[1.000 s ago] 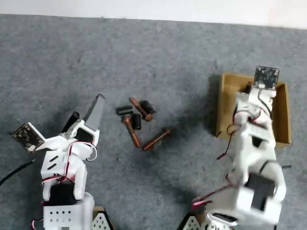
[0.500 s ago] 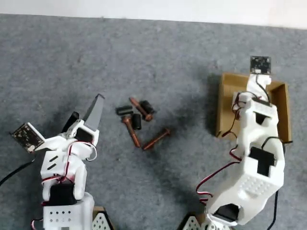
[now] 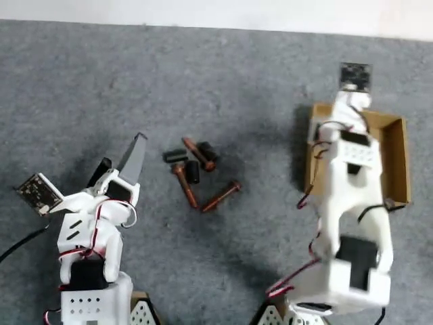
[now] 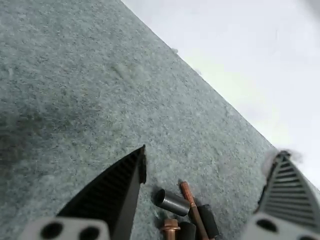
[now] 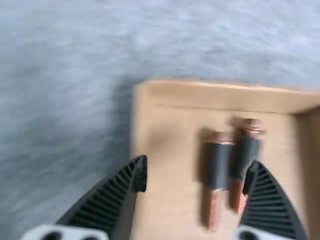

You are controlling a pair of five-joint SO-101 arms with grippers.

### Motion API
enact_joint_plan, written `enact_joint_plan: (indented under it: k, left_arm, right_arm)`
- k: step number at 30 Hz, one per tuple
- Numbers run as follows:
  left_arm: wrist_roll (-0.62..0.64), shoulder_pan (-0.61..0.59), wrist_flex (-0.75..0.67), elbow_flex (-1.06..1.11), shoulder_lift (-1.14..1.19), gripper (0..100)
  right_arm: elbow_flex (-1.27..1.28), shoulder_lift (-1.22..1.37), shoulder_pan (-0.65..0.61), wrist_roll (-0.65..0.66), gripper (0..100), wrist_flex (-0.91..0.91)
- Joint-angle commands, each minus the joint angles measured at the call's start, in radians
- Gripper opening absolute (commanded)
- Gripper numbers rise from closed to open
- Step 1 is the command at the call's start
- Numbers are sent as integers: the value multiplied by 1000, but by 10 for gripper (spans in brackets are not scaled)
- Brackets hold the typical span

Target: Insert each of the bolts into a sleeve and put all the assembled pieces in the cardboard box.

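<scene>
While right fingers (image 5: 115, 195) hang spread, two assembled pieces (image 5: 218, 165) lie between, inside cardboard box (image 5: 200, 92).

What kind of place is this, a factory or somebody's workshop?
Most likely a small robotics lab or hobby bench, not a factory. A small left arm and right arm stand at a grey felt-covered table with loose bolts, sleeves and a cardboard box.
</scene>
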Motion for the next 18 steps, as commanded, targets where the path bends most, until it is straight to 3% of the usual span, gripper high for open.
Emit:
enact_joint_plan:
  k: [1,13,18]
  left_arm:
    - [-6,-13,3,-28,-25,361]
    - [-3,-59,0,-31,-25,361]
    - [-3,-59,0,-31,-25,361]
  right_arm:
    - [81,-214,-96,-11,277,12]
    - [552,-696,-578,-15,277,12]
    - [634,-697,-717,-192,277,10]
